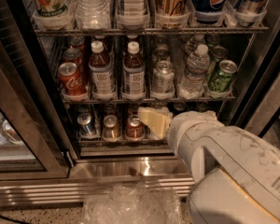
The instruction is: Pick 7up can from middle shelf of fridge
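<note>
Fingers (153, 119), spread impossible to tell, hover below the 7up can (163, 77), apart from it.

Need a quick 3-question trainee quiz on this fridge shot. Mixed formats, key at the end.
1. True or false: the hand sits below the middle shelf, in front of the bottom rack.
2. Which item stands directly left of the silver 7up can? A) a white-capped brown bottle B) a green can C) a Pepsi container
3. Fill in: the red can at the middle shelf's left end carries the brand ____.
Key: 1 true; 2 A; 3 Coca-Cola.
</note>
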Robot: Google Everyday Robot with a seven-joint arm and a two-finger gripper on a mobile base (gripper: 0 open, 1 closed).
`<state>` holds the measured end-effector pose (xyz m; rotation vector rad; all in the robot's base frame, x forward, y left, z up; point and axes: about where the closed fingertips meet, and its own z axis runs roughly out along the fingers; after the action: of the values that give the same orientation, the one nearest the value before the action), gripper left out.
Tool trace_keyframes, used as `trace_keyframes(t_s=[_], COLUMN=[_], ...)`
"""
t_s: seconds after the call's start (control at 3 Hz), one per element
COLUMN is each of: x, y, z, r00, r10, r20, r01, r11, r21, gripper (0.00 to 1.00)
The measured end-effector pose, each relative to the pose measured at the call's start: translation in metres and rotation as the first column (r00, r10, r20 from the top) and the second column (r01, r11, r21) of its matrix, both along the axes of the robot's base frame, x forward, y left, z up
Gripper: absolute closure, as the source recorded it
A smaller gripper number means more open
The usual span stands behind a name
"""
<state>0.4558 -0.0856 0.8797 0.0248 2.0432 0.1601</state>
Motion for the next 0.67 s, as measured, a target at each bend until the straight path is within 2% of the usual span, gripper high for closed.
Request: trace_keyframes(t_s=[0.33,0.67], x=[0.017,0.045], y=[0.008,0.025], z=[0.004,-0.011], r00=[0.9999,0.9998], r10=[-0.01,0.02], r20=[0.01,-0.004], r01=[0.009,-0.02], r11=[0.999,0.998], r21=[0.047,0.065], gripper=[0.0,0.0])
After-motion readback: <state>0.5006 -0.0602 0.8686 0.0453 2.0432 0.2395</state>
